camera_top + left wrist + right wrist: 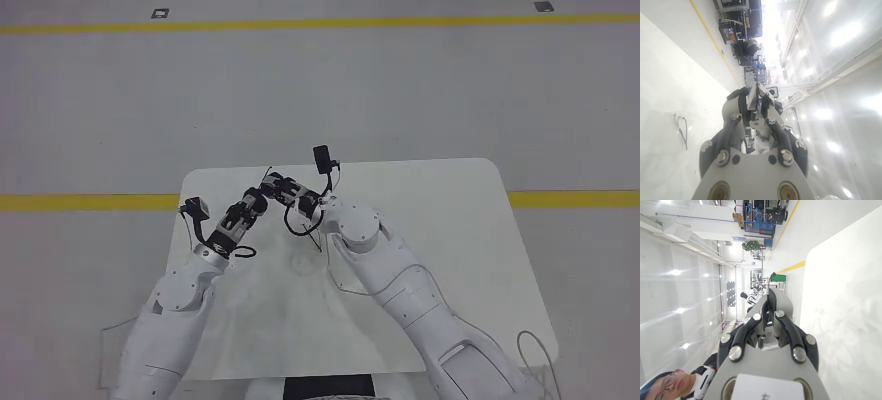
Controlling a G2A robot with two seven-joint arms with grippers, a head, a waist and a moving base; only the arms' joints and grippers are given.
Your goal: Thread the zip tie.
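Item: zip tie (pixel 758 92), a thin black strip held up off the table (pixel 450 250).
Left pincer (pixel 757 88): fingertips still a little apart, closing on the strip. A short length sticks out just past the tips.
Right pincer (pixel 770 293): fingers pressed together along their ribbed black pads, pinching a thin black strip that runs on beyond the tips and bends at its end. I judge it to be the same tie.
Position of the pincers: tip to tip in the top view, almost touching, above the far part of the table.
Position of the tie: between the two pincers and clamped only in the right one, with a fine dark end rising just beyond where the tips meet.
Other stock: loose black strands (pixel 680 129) lie flat on the table, well apart from the left pincer and to one side of it. They are probably spare ties.
Done, as judged: the tie is picked up, the right pincer grips it, and the left is closing on it.
Not confirmed: the head of the tie is too small to make out, so I cannot tell whether the tail has entered its slot.
Left to do, as judged: line the tail up with the slot, push it through and draw the loop in.
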